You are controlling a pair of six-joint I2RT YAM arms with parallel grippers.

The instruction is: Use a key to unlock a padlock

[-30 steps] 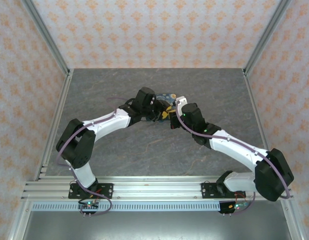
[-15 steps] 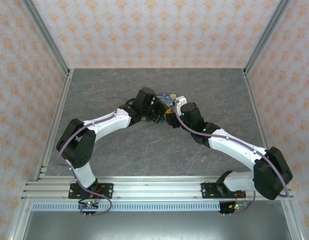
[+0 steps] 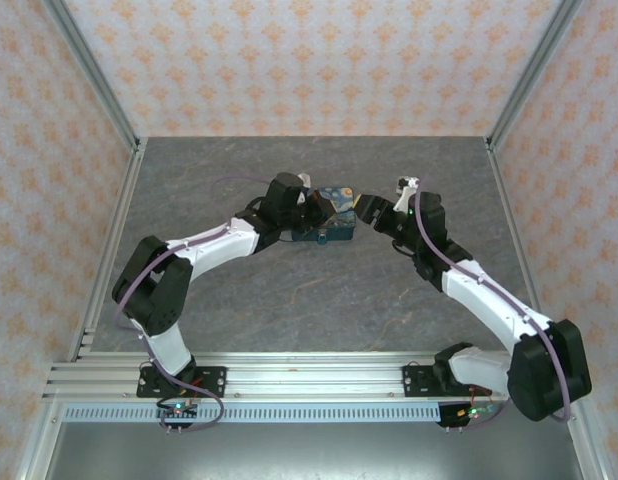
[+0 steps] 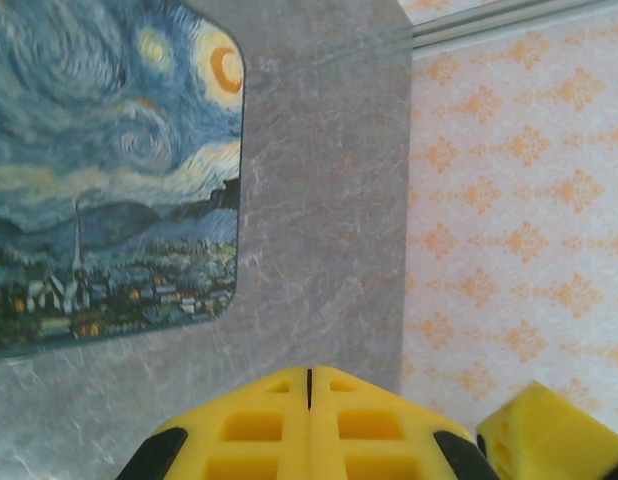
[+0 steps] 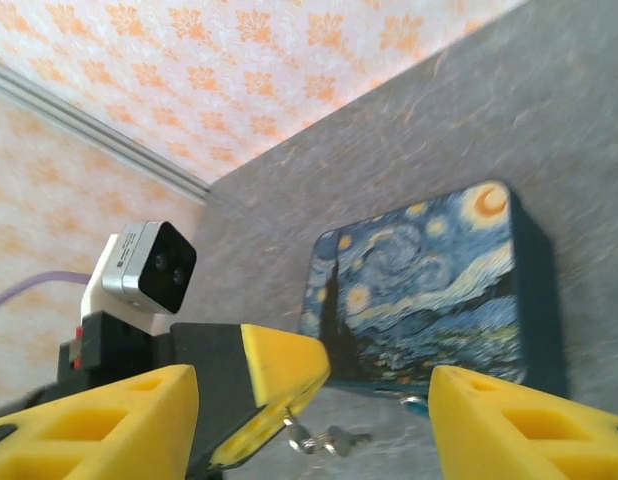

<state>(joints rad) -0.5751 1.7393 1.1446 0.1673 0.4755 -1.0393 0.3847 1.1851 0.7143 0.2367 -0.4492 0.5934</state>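
Two grippers that were bunched tightly together in front of the tin half a second ago are now apart. The right gripper (image 3: 369,207) has pulled back to the right and sits near the right-hand end of the starry-night tin (image 3: 334,212), with bare table (image 3: 289,300) showing where it was. In its own wrist view its yellow fingers (image 5: 99,420) stand wide apart at the two lower corners with nothing between them, so it is open and empty.

The left gripper (image 4: 309,400) has stayed almost where it was, at the left end of the tin. Its wrist view shows the two yellow fingers pressed together along a thin seam. Seen from the right wrist, the key (image 5: 334,437) is a small pale metal piece on a little ring, touching the lower edge of the left gripper's closed tip, just in front of the tin's near edge. It looks pinched there by the ring or by a second piece. Whether it dangles free or partly rests on the table I cannot tell.

My reading is that the key is now in the left gripper's keeping and the right one has let go to do something else. I cannot pick out a padlock. It may be hidden behind the fingers or the tin, so the unlocking itself looks not yet begun. The thin pinch on so small a piece could slip if the left arm moves sharply.
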